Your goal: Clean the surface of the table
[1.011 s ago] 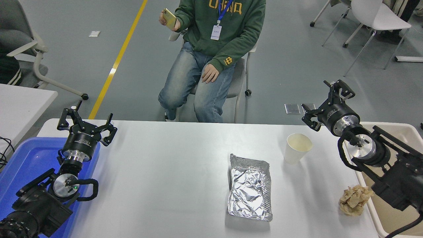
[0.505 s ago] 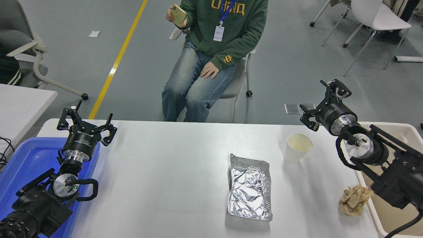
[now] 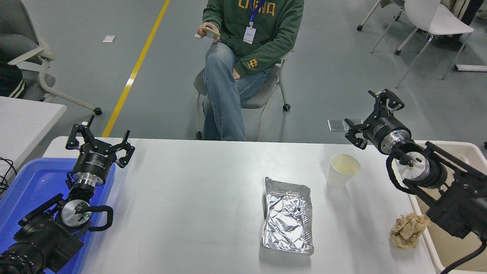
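Head view: the table fills the near half, and three bits of litter lie on its right side: a foil tray near the middle, a paper cup upright just beyond it, and a crumpled brown wad at the right edge beside a beige bin, likely where the litter goes. The right gripper hovers with jaws spread, holding nothing, past the far right edge, beyond the cup and probably best placed to take it first. The left gripper is parked, also spread, over a blue tray.
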Available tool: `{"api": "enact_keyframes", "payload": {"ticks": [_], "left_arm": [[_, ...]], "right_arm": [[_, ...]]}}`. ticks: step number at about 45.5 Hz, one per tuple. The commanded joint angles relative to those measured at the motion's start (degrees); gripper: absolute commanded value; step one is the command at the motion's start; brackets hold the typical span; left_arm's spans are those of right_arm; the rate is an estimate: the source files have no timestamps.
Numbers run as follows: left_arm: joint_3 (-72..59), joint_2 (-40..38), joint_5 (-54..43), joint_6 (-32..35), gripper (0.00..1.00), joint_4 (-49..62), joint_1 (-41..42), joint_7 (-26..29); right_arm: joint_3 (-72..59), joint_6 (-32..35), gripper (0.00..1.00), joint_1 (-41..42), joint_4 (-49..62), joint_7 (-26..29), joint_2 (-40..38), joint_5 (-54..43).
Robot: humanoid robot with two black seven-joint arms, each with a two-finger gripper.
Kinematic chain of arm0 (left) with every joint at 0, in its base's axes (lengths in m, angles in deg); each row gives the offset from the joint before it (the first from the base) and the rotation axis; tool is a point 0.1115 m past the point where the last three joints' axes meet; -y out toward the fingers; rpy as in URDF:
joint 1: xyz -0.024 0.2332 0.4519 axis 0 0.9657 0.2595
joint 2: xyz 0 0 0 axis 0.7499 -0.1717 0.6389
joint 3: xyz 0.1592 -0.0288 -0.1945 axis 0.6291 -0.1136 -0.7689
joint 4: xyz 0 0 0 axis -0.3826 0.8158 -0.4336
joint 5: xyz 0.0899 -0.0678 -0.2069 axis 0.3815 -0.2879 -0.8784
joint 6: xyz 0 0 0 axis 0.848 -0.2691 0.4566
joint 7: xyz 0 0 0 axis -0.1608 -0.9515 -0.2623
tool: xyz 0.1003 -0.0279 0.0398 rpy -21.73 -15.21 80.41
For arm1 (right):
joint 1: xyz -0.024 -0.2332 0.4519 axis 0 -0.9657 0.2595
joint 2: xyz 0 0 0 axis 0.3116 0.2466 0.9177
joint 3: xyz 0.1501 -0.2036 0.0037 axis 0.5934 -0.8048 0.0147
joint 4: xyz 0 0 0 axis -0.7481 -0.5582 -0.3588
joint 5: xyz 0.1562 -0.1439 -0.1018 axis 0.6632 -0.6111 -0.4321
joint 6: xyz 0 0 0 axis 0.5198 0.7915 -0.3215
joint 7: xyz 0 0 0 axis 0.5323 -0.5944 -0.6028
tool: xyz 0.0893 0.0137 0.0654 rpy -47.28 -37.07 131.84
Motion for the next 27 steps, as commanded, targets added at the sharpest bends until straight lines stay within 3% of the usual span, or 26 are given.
{"api": "enact_keyframes", "payload": {"ticks": [1,27], "left_arm": [[0.00,0.00,0.02,-0.01,1.00,-0.05,0.00,-0.04],[0.00,0.00,0.02,-0.01,1.00,-0.05,0.00,-0.04]], "right_arm": [[0.79,-0.02,1.00,0.16,0.18,-0.07,-0.09,-0.26],[2.73,0.69,1.00,1.12,0.97,-1.21,-1.23,-1.04]]}}
